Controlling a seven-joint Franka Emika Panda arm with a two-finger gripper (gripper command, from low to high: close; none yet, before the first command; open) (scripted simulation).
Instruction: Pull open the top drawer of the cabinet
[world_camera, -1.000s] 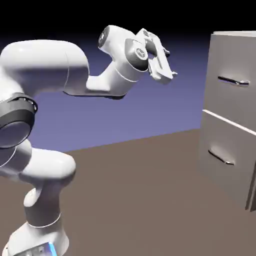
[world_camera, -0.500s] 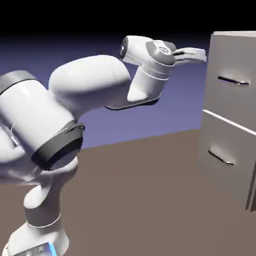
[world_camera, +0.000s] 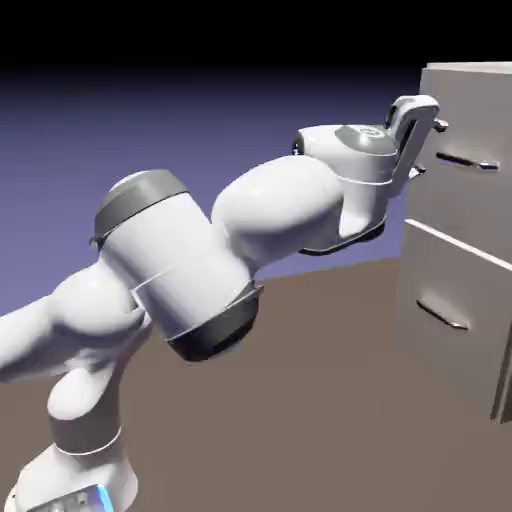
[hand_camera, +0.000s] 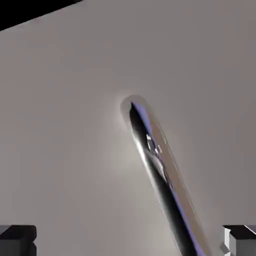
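With jaws spread wide, the white two-finger gripper (world_camera: 428, 148) is nearing the top drawer's (world_camera: 470, 190) thin metallic bar handle (hand_camera: 162, 175); it should centre it between the fingers before closing.

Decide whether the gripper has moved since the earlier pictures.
Yes. The gripper has swung rightward to the cabinet, now close before the top drawer.

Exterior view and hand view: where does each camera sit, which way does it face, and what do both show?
Exterior view: fixed beside the robot, looking across the brown table at the tall light grey cabinet; shows the white arm and its hand at the top drawer.
Hand view: on the hand, facing the light grey drawer front up close; two grey fingertips at the bottom corners, spread open.
Shared: the top drawer's thin silver bar handle, slanted in the hand view, not gripped.
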